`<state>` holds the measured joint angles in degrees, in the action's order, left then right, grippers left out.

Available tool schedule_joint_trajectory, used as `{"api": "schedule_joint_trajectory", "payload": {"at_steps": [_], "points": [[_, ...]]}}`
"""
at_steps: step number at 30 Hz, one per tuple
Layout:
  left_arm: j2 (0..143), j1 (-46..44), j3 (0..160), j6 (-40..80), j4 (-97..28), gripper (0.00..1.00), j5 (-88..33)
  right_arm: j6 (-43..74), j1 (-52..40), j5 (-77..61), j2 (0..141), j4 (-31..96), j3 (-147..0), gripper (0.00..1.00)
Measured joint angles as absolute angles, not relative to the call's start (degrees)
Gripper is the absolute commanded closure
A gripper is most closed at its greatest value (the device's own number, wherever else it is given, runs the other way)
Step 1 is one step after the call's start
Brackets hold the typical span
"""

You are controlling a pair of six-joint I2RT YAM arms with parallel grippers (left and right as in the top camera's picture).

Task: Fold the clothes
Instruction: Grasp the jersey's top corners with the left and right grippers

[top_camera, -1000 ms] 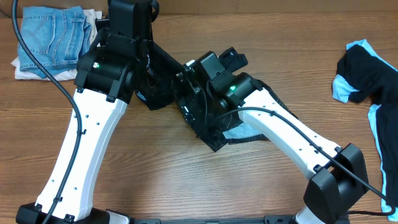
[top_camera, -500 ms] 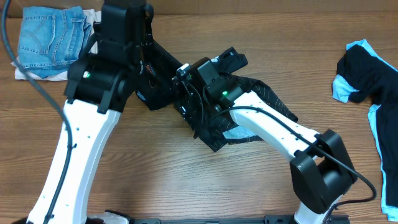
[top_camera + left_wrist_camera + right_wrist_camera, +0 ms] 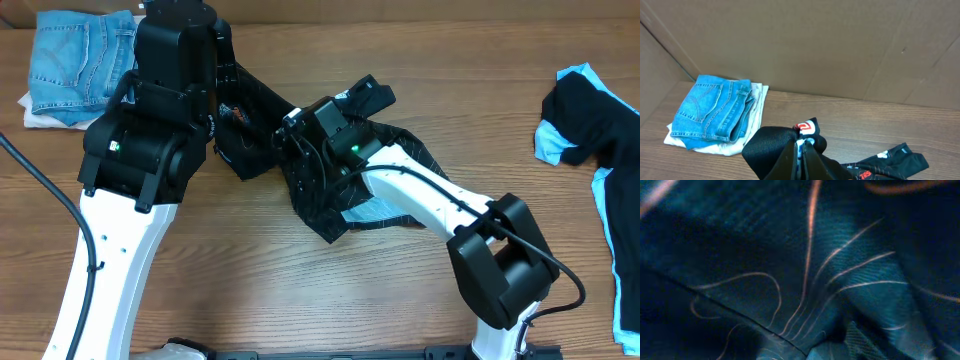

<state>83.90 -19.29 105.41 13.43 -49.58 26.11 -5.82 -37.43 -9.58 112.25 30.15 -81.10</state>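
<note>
left gripper (image 3: 801, 159): closed, fingers pinching a bunched edge of the black jersey (image 3: 318, 205); red-and-white logo (image 3: 804, 128) just above the pinch in the wrist view.
right gripper (image 3: 302, 158): state not readable; fingers lost against dark fabric from overhead, wrist view filled by cloth.
black jersey, location: middle of the table (image 3: 300, 300), rumpled, between the 2 arms; 1 end gathered at the left gripper, rest spread on the wood under the right arm (image 3: 430, 200); light-blue patch (image 3: 375, 212) at its lower edge.
black-and-light-blue garment (image 3: 590, 115): far right of table, well apart from the jersey, crumpled, cut off by the frame edge.
stack: folded jeans (image 3: 80, 55) on top of a white cloth (image 3: 38, 112), far left corner, near the cardboard wall (image 3: 815, 45).
left arm (image 3: 110, 250), pose: rising along the left side, wrist over the jersey's left end, camera facing the wall.
right arm, pose: base at lower right, forearm diagonal up-left, wrist low on the jersey's centre.
right wrist view: fabric very close, bluish-dark, thin pale contour lines, 1 seam; fingers not discernible.
hidden: jersey lettering not legible; jersey parts under both wrists covered.
</note>
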Motion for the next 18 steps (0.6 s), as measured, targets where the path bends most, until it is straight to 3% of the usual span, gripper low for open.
{"api": "schedule_joint_trajectory", "payload": {"at_steps": [3,8,11,14,18], "points": [[83.90,-19.29,105.41,13.43,-49.78,0.96,26.17,-5.61,-37.10,-9.41,112.25,31.16,-81.38,0.54],[83.90,-19.29,105.41,13.43,-49.78,0.96,26.22,-4.89,-36.97,-10.04,112.25,31.35,-81.71,0.58],[83.90,-19.29,105.41,13.43,-49.78,0.96,26.35,-4.58,-36.99,-12.10,112.25,31.33,-81.73,0.81],[83.90,-19.29,105.41,13.43,-49.82,0.96,26.35,-3.77,-36.99,-13.63,112.25,31.24,-81.76,0.96],[83.90,-19.29,105.41,13.43,-49.69,0.96,26.35,-1.28,-36.71,-13.98,112.25,31.75,-82.48,0.96]]}}
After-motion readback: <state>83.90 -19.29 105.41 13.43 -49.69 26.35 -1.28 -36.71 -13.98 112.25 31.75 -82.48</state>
